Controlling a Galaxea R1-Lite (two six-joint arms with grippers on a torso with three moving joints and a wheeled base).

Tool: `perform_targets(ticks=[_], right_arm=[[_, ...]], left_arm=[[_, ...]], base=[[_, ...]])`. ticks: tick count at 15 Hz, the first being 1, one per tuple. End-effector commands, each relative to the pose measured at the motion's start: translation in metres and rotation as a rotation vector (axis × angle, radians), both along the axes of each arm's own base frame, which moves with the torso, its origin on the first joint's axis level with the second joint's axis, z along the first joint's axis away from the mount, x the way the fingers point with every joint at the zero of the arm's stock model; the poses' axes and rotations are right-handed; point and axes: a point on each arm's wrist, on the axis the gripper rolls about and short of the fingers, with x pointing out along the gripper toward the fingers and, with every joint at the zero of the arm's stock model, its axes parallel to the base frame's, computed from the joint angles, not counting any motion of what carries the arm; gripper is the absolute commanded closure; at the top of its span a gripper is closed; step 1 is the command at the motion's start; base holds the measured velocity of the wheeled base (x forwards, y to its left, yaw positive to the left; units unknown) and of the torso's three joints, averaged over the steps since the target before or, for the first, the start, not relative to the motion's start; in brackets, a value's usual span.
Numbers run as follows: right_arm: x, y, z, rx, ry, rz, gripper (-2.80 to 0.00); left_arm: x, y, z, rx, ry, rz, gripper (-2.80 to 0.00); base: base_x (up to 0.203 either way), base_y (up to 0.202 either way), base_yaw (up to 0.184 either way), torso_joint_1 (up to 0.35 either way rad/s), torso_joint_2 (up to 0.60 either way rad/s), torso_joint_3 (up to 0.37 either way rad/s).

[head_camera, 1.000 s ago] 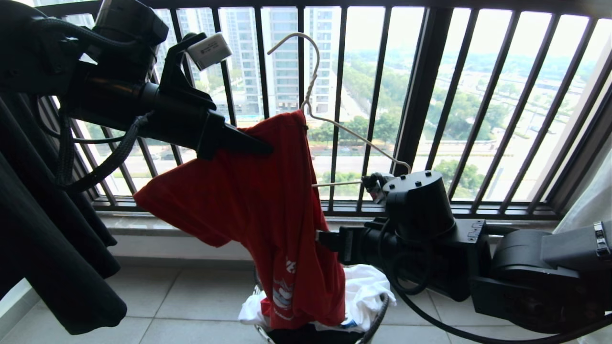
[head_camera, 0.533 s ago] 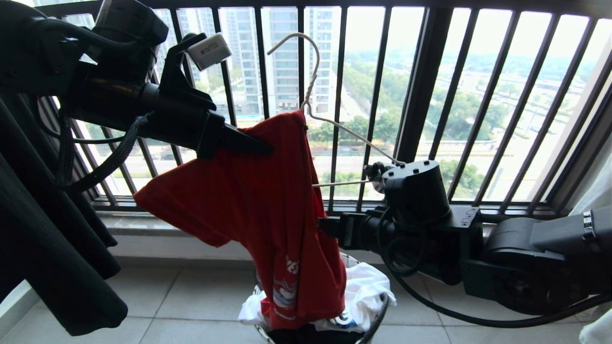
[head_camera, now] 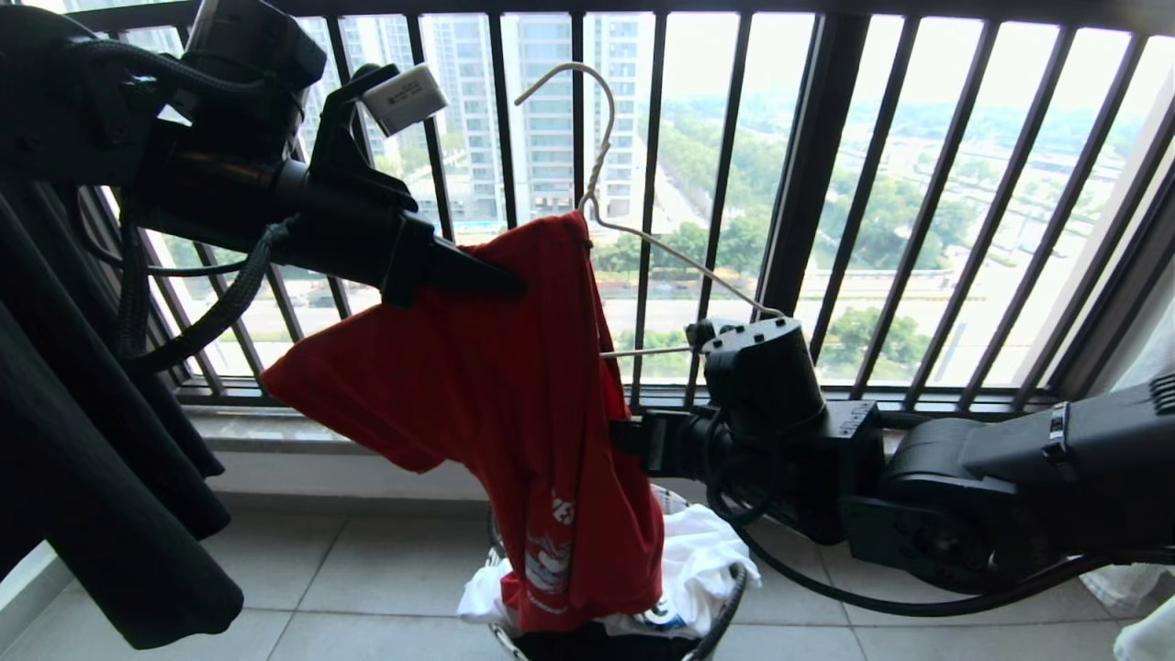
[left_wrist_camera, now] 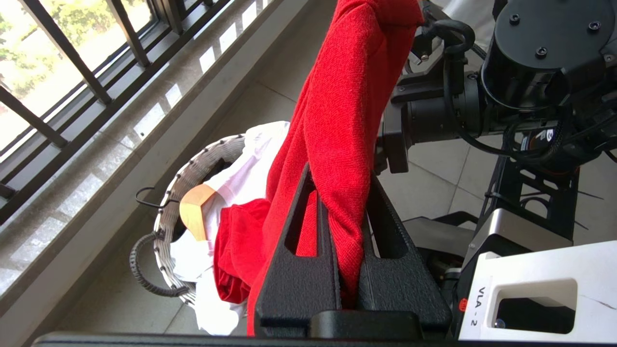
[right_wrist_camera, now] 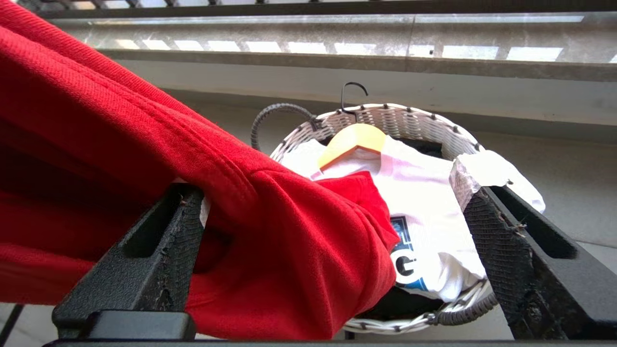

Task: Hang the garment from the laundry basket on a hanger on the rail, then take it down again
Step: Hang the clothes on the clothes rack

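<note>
While the dark barred window railing [head_camera: 808, 184] fills the whole upper background of the head view, a black garment [head_camera: 83, 459] hangs down the left edge of that frame. Centre frame, the red T-shirt [head_camera: 496, 386] is the largest task item: it is draped over one shoulder of the white wire hanger [head_camera: 601, 174], whose hook rises at upper centre and whose other shoulder slopes bare toward the right. The shirt's hem trails down into the laundry basket [head_camera: 725, 597] at bottom centre.

From the upper left of the head frame the left gripper [head_camera: 500, 275] reaches in, its jaws pinched tight on a fold of the red fabric; the left wrist view shows cloth squeezed between the two black fingers [left_wrist_camera: 299, 270].

From the lower right the right gripper [right_wrist_camera: 332, 241] comes in level at mid height, its jaws spread wide. In the right wrist view the shirt's edge lies across one finger [right_wrist_camera: 144, 265] while the other finger stands clear of the cloth.

Inside the basket [right_wrist_camera: 414, 123] lie a white garment [right_wrist_camera: 424, 193] and a wooden hanger [right_wrist_camera: 354, 140].
</note>
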Motion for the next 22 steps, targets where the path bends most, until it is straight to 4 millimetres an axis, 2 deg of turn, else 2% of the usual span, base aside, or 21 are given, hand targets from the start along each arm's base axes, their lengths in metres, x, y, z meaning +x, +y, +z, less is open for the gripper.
perform_targets(ticks=[1, 5, 9, 13, 17, 22], right_arm=[[0.005, 0.004, -0.007, -0.019, 0.001, -0.031, -2.8], [0.005, -0.001, -0.023, -0.116, 0.064, -0.094, -2.8], [0.009, -0.014, -0.018, -0.133, 0.056, -0.153, -2.8], [0.012, -0.026, -0.023, -0.161, 0.064, -0.209, -2.8], [0.01, -0.041, -0.016, -0.156, 0.055, -0.238, -2.8], [0.014, -0.052, -0.018, -0.163, 0.064, -0.267, -2.8]], left_arm=[[0.0, -0.001, -0.001, 0.0, 0.004, -0.006, 0.0], [0.001, 0.0, -0.001, 0.0, 0.004, -0.004, 0.0], [0.001, -0.001, -0.001, 0.001, 0.006, -0.006, 0.0], [0.001, -0.001, -0.002, 0.001, 0.008, -0.006, 0.0], [0.004, -0.002, -0.003, -0.001, 0.003, -0.005, 0.0], [0.004, -0.002, -0.003, -0.002, 0.0, -0.005, 0.0]], base=[[0.0, 0.0, 0.0, 0.0, 0.0, 0.0], [0.0, 0.0, 0.0, 0.0, 0.0, 0.0], [0.0, 0.0, 0.0, 0.0, 0.0, 0.0], [0.0, 0.0, 0.0, 0.0, 0.0, 0.0], [0.0, 0.0, 0.0, 0.0, 0.0, 0.0], [0.0, 0.0, 0.0, 0.0, 0.0, 0.0]])
